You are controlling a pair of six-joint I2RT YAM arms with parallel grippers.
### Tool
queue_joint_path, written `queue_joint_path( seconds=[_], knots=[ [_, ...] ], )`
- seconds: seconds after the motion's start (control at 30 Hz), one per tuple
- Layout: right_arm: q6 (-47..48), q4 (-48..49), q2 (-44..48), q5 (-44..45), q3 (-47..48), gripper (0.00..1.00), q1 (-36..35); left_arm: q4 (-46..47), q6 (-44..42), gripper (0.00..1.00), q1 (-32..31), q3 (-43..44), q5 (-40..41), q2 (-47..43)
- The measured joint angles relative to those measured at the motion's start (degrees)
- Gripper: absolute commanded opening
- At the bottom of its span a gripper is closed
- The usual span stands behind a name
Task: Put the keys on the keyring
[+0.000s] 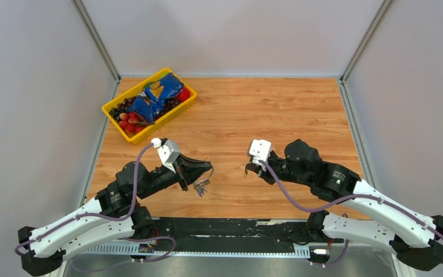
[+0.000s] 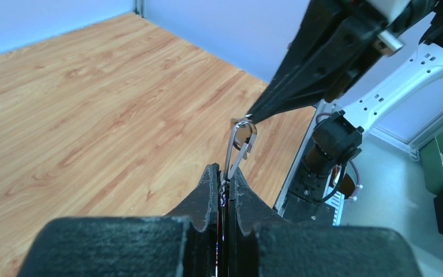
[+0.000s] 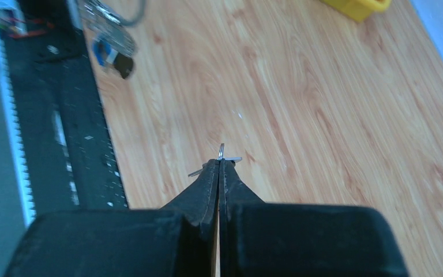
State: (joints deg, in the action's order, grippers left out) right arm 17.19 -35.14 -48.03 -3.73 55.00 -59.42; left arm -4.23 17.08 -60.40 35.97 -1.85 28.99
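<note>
Pinching keyring (image 2: 241, 138), left hand (image 2: 224, 173); key (image 3: 231, 158), right hand (image 3: 219, 166).

The left pincer (image 2: 225, 173) has black fingers with a matt, grainy face. Nipped between them is the keyring (image 2: 254, 137), a thin silver wire, polished and bright. The keys (image 1: 201, 186) hanging under that pincer look like silvery metal, with a blue plastic tag (image 3: 101, 50) and a black plastic head (image 3: 124, 64). The right pincer (image 3: 220, 164), in the same dull black, grips a small key (image 3: 232, 158) of shiny metal. Beneath both pincers the worktop (image 1: 236, 115) is smooth wood-grain with a faint sheen. Far beyond the left pincer, a yellow bin (image 1: 173, 118) is glossy plastic.
</note>
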Motion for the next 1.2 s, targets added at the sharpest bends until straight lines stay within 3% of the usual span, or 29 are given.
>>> queue_joint_path(
  seconds=[0.2,0.5,0.8,1.2],
  knots=[
    [-4.3,2.8,3.0,-10.8,3.1,0.0,0.0,4.5,-0.8,0.0,0.0,-0.4,0.0,1.2],
    [-16.2,11.6,0.2,-21.6,4.3,0.0,0.0,16.1,-4.6,0.0,0.0,-7.7,-1.1,0.2],
    [-29.1,21.3,-5.6,-28.7,4.1,0.0,1.0,24.0,-11.0,0.0,0.0,-10.6,-2.5,-2.7],
    [-47.4,43.5,-8.9,-34.3,-2.8,0.0,2.5,34.8,-14.8,0.0,0.0,-17.5,-6.9,-5.6]
  ],
)
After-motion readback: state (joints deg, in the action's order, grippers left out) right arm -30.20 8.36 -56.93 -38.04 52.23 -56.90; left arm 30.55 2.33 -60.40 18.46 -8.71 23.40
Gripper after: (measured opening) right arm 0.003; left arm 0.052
